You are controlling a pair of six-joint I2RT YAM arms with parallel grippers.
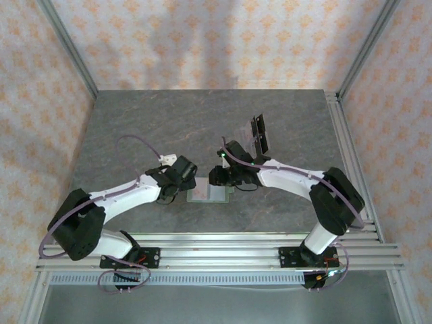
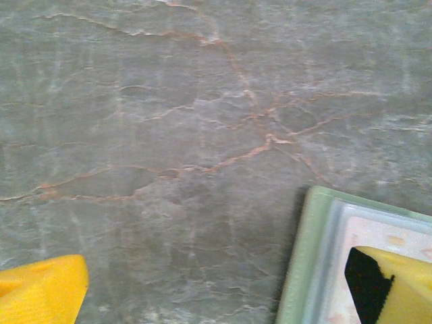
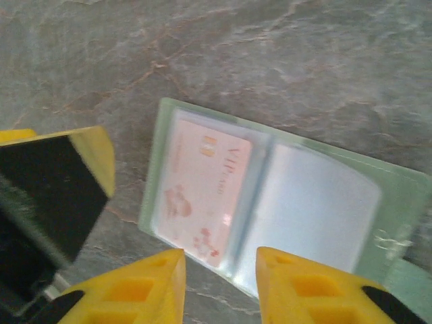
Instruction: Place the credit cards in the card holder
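On the table [image 1: 135, 128] your open card holder [image 1: 206, 194] lay long-axis 9-to-3 between both arms, left jaws spread wide over its 9 o'clock edge, right jaws parted and empty just beside it, the spare credit cards [image 1: 258, 135] standing at its 1 o'clock, nearer your right arm.

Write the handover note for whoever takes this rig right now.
Left gripper: open, empty, one finger over the card holder's edge.
Right gripper: open, empty, above the holder's far edge.
The card holder lies open on the table between the arms.
Done: a pink VIP card sits in one clear pocket; the pocket beside it looks empty.
Left: pale cards at the black stand farther back are not yet in.
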